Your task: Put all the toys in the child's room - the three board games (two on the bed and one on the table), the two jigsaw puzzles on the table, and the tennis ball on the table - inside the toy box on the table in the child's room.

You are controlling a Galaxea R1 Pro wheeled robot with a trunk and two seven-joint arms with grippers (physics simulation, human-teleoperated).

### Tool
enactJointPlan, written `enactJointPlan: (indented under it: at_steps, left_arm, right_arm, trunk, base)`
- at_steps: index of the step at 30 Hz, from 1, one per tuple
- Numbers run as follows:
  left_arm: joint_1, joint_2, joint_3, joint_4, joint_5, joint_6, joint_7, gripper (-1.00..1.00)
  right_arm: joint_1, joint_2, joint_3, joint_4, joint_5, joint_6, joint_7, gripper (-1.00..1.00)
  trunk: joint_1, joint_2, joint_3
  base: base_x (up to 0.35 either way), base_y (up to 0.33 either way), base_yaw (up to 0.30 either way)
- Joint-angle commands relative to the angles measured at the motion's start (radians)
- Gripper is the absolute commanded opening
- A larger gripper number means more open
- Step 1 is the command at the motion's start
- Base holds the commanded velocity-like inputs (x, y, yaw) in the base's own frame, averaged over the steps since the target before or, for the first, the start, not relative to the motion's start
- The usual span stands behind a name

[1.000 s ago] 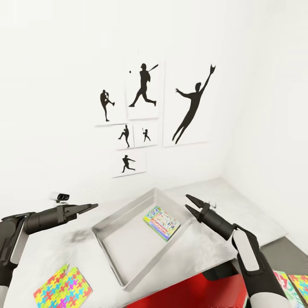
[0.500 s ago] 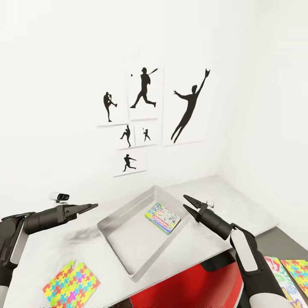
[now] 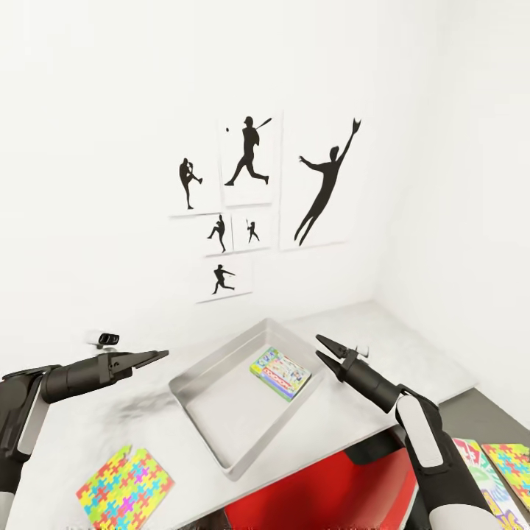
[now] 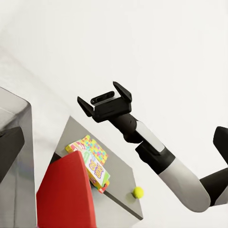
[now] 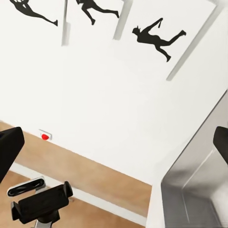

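The light-grey toy box (image 3: pixel 213 427) sits on the pale table (image 3: pixel 73 434), and a busy multicolour board game (image 3: pixel 280 373) lies flat inside it. One jigsaw puzzle (image 3: pixel 126 489) lies on the table's near left. Another jigsaw puzzle (image 3: pixel 513 465) and a green-white-red board game (image 3: pixel 477 471) lie on the dark lower section, where the tennis ball (image 4: pixel 137 192) also rests. My left gripper (image 3: pixel 158 356) hovers open, left of the toy box. On the box's right my right gripper (image 3: pixel 322 347) hangs open and empty, also seen as the right gripper (image 4: pixel 105 100) from the left wrist.
A red object (image 3: pixel 316 497) stands against the table's near edge below the toy box. A small white-and-black device (image 3: pixel 107 338) sits on my left gripper's wrist. Baseball-player posters (image 3: pixel 250 191) hang on the white wall behind. The wood floor (image 5: pixel 71 166) shows beyond the table.
The whole picture has shifted a little, so the camera moved; the table's things sit slightly higher and further right in view. Both arms keep their pose, grippers still open.
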Motion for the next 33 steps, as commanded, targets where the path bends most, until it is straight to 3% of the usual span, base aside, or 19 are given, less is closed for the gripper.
enactJointPlan:
  at_steps: [1,12,33]
  left_arm:
    - [-0.001,0.000,0.000,0.000,-0.001,0.011,-0.004,1.00]
    - [-0.001,0.000,0.000,0.000,-0.001,0.011,-0.004,1.00]
    - [-0.001,0.001,0.000,0.000,-0.001,0.011,-0.004,1.00]
  right_arm:
    - [-0.001,-0.001,-0.001,0.000,-0.002,0.006,0.002,1.00]
    - [-0.001,-0.005,-0.002,-0.002,-0.002,0.005,0.001,1.00]
    - [0.000,-0.005,-0.004,0.006,-0.002,0.005,0.002,1.00]
  trunk:
    - [0.000,-0.002,-0.002]
    - [0.000,-0.002,-0.001]
    - [0.000,-0.002,0.023]
  base:
    - [-0.125,0.000,0.000]
    - [-0.021,0.000,-0.015]
    - [-0.073,0.017,-0.200]
